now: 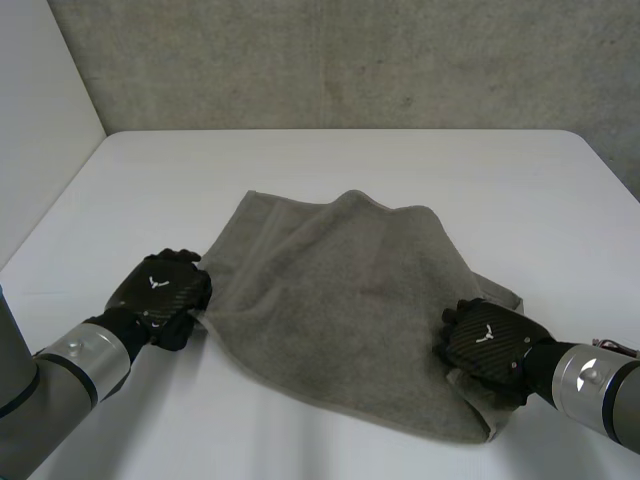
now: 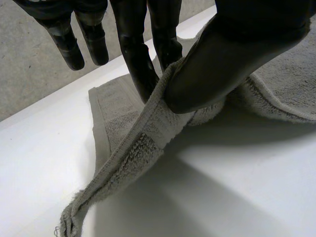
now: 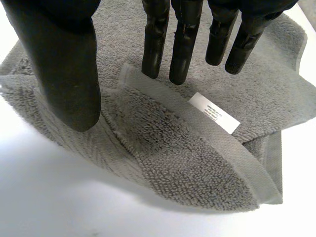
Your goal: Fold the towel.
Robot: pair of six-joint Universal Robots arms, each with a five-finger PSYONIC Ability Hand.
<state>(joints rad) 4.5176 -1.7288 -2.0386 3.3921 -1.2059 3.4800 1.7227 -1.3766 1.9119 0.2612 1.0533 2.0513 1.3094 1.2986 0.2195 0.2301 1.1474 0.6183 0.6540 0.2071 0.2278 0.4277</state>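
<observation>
The towel (image 1: 340,310) lies in the middle of the tabletop (image 1: 330,170), spread but not flat. Its far edge is humped and its right near corner is doubled over, so that a white label (image 3: 214,112) faces up on the turned flap.

**Left hand** (image 1: 160,290): positioned at the towel's left edge. In the left wrist view the thumb presses the hem against two fingers (image 2: 143,74), and the edge is lifted off the tabletop in that pinch. The remaining fingers stand straight and clear of the cloth. State: closed on the towel edge.

**Right hand** (image 1: 487,340): positioned on the towel's right near corner. In the right wrist view the fingers (image 3: 180,54) are straight, with their tips at the hem of the turned flap. The thumb is set down on the cloth well apart from them, and the flap lies in the gap between. State: wide, resting on the cloth, no pinch made.

**Step in hand (judged):** securing both sides of the towel for a fold. The left side is secured; the right side is not yet secured.

**Next move calls for:**
1. Bring the right thumb and fingers together on the corner, taking both layers of the doubled flap or freeing it first.
2. Lift both sides evenly.
3. Carry them toward the opposite edge, keeping the cloth taut between the hands so that the hump along the far edge draws out.
</observation>
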